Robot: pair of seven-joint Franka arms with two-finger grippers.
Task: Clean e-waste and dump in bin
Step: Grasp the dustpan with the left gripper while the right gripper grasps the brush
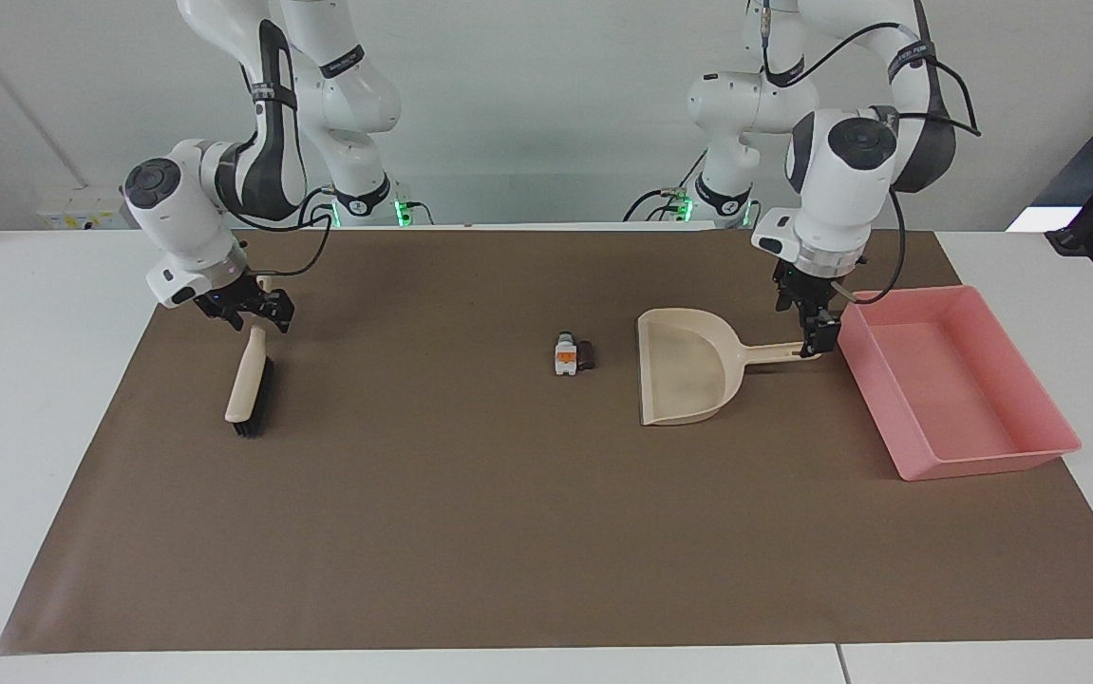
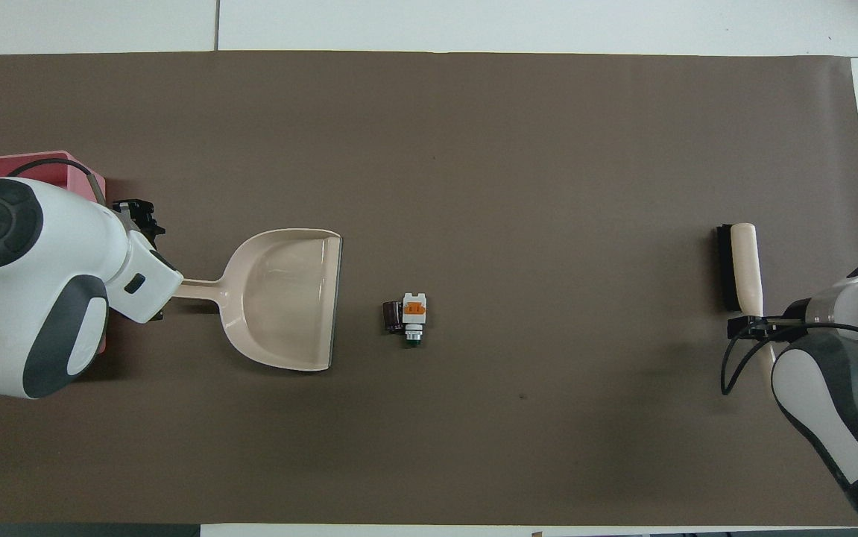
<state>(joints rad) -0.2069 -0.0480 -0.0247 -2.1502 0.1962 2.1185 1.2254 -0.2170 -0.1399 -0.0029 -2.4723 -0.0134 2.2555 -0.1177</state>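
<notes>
The right tool (image 1: 257, 313) sat at the brush's (image 1: 246, 382) handle, grip impossible to tell. The e-waste (image 1: 573, 354) lay mid-worktop beside the dustpan (image 1: 685, 376). The left tool (image 1: 817, 340), fingers apart, met its handle beside the bin (image 1: 983, 465).

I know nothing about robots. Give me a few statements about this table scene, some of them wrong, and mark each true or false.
1. The e-waste already lies in the dustpan. False: it lies on the brown mat beside the pan's open edge.
2. The pink bin holds nothing that can be seen. True.
3. The left claw is down at the tip of the dustpan's handle. True.
4. The brush lies inside the bin. False: it lies on the mat at the right arm's end of the table.
5. The right claw is at the end of the brush's handle. True.
6. The dustpan is upside down. False: its hollow faces up.
</notes>
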